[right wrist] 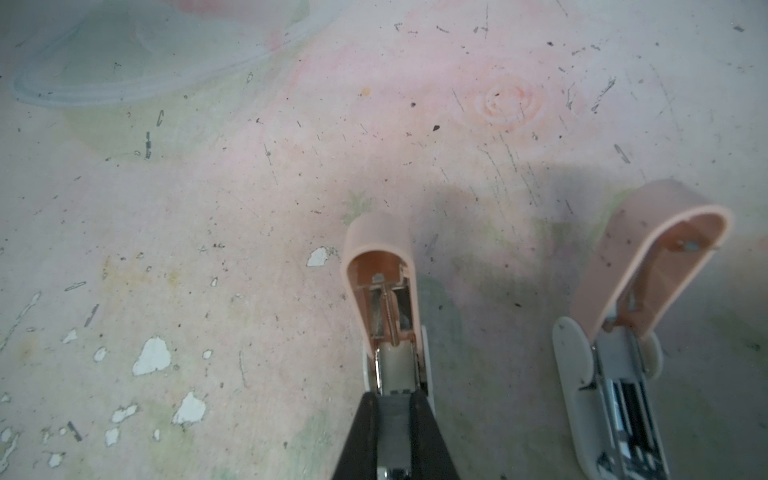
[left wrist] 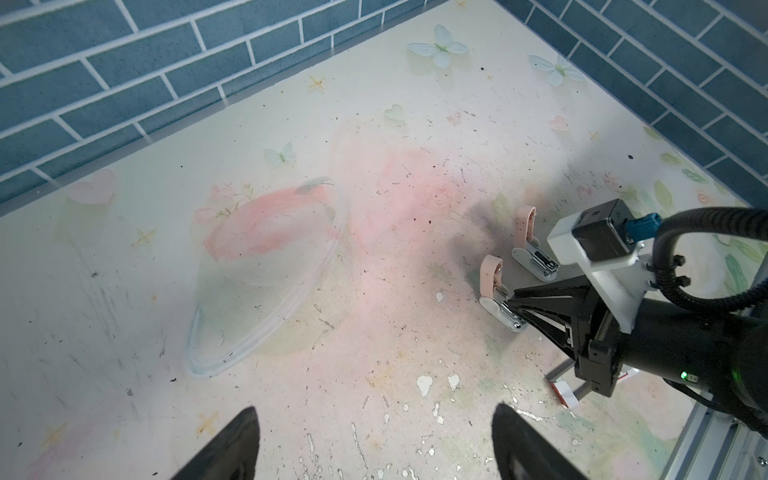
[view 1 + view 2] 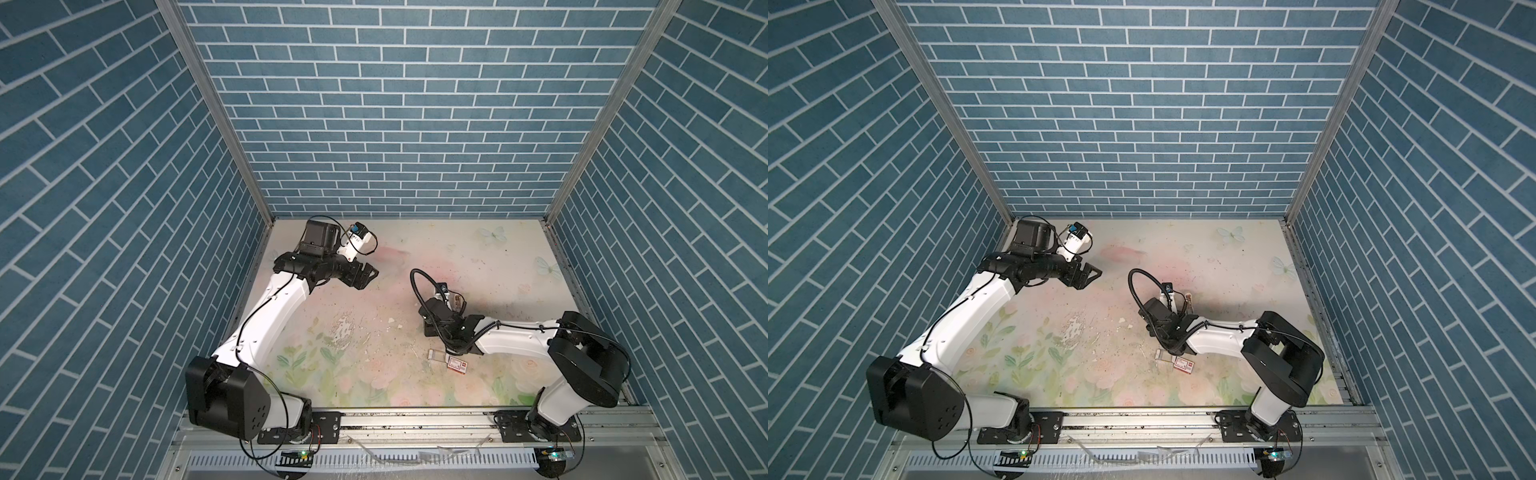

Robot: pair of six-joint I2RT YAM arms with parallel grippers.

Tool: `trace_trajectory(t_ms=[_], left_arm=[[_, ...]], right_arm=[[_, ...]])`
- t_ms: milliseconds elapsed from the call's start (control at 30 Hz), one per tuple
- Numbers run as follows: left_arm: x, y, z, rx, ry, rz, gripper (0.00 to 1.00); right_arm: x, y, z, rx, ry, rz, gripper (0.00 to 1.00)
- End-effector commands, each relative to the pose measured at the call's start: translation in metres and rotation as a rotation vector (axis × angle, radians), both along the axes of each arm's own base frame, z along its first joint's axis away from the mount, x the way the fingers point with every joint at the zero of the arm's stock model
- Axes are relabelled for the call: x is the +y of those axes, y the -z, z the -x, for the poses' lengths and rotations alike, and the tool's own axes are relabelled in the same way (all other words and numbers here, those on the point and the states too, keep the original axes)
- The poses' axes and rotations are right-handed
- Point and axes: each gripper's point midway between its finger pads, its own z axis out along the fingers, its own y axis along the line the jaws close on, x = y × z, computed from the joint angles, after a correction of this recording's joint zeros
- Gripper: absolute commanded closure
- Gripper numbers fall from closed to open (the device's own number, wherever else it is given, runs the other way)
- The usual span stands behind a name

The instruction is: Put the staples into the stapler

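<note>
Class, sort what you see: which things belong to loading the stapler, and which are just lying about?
Job: open stapler; staples, in the right gripper.
Lying about: second stapler; red-and-white box; clear tray.

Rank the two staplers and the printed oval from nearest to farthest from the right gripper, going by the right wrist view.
1. The stapler, directly at the right gripper, which pinches the staples over it.
2. The second stapler, beside the first, untouched.
3. The printed oval, far off, beyond both.
</note>
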Motion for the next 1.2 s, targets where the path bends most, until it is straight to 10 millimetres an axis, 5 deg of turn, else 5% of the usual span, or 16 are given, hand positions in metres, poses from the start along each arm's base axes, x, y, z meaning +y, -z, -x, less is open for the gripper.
trace_trajectory(t_ms=[0,1167], left_arm=[[0.0018,-0.0028,0.0034,-0.009,-0.007,0.011,0.11],[0.0019,-0.0027,0.0038,-0.010,-0.007,0.012,0.11]], right_arm=[[0.0001,0.0064,0.0017,0.005,-0.003,0.020,0.88],[-0.0074,0.0113,0.0023,0.009,0.021,0.039,0.88]])
